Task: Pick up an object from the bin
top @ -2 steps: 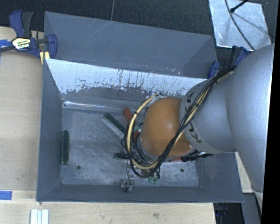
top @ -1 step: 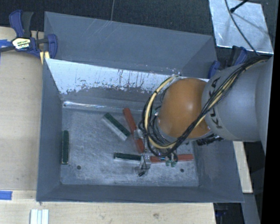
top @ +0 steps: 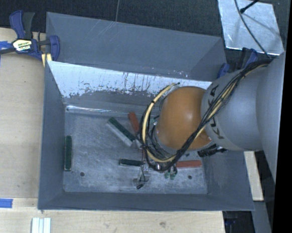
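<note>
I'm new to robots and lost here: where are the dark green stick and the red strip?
dark green stick (top: pixel 68 152): camera view, the stick's middle, bin floor's left.
red strip (top: pixel 190 164): camera view, its bare middle, beside the arm.

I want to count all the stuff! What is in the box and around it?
bin: 1, grey, middle
green stick: 1, dark green, along the left wall
stick pair: 2, dark green and grey, back middle
brown stick: 1, red-brown, back, beside the arm
black stick: 1, dark, middle, next to the gripper
red stick: 1, red, right, partly under the arm
arm: 1, silver with orange cover, right
gripper: 1, dark, front middle
</note>
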